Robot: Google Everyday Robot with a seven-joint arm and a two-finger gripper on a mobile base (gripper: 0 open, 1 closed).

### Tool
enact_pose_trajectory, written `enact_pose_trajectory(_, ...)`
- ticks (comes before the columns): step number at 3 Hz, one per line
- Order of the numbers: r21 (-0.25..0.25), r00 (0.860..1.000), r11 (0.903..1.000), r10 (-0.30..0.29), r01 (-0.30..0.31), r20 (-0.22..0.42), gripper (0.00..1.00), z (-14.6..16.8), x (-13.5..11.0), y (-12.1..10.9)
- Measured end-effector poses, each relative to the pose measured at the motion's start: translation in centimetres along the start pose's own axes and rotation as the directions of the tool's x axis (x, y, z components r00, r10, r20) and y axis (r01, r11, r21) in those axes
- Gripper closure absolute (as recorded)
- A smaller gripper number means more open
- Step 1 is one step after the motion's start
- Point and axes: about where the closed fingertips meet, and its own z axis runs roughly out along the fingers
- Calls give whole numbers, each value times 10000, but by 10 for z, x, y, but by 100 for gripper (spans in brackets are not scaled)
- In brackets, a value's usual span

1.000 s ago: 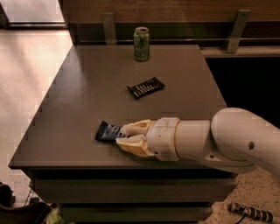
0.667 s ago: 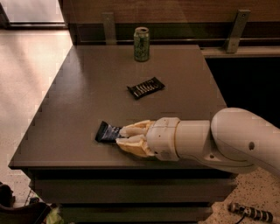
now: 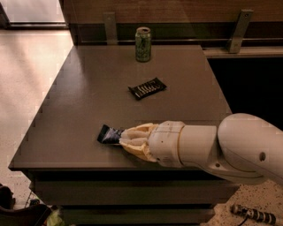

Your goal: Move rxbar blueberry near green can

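One broad counter (image 3: 79,88), matte dark brown and square-edged, fills the view. Pale speckled floor (image 3: 26,88) lies to its left and a wood-panelled wall (image 3: 177,13) stands behind. The smooth white arm (image 3: 247,145) reaches in from the right. Its cream gripper (image 3: 126,137) sits low at the near-left edge, jaws pinching one end of the flat navy rxbar blueberry (image 3: 108,134). The slim green can (image 3: 143,44) stands at the far edge, well apart. A glossy black bar (image 3: 147,88) lies between them.

Bulbous white arm (image 3: 230,145) (one small dark hole), cream gripper (image 3: 125,137) by table (image 3: 88,88) front edge
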Motion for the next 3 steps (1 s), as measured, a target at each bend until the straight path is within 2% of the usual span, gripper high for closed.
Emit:
enact_pose_trajectory(1,373,9988,9982,-470,475,-128,100,-10,-19,-7)
enact_pose_trajectory(3,1181,9877,9806,-1557,1565,-159,100,-31,-69,-53)
